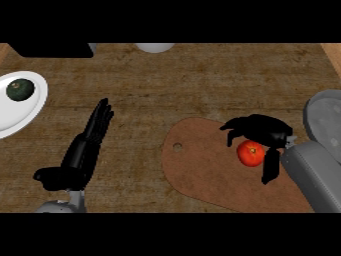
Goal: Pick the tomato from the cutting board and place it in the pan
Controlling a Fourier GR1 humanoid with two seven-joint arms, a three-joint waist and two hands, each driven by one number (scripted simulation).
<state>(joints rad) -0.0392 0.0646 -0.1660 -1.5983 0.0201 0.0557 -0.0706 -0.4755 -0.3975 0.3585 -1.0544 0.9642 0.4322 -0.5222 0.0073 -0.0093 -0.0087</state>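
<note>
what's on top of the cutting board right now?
On the brown wooden cutting board sits the red round tomato, with the black right hand curled over it from above. The hand covers the tomato's top edge and the board beneath; whether the fingers touch the tomato is unclear.

A dark green avocado (pixel 20 89) lies on a white plate (pixel 3 117) at left.

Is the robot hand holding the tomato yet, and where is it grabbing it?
The right robot hand curls around the tomato from above, on the cutting board; actual contact cannot be told. The left robot hand holds nothing.
</note>
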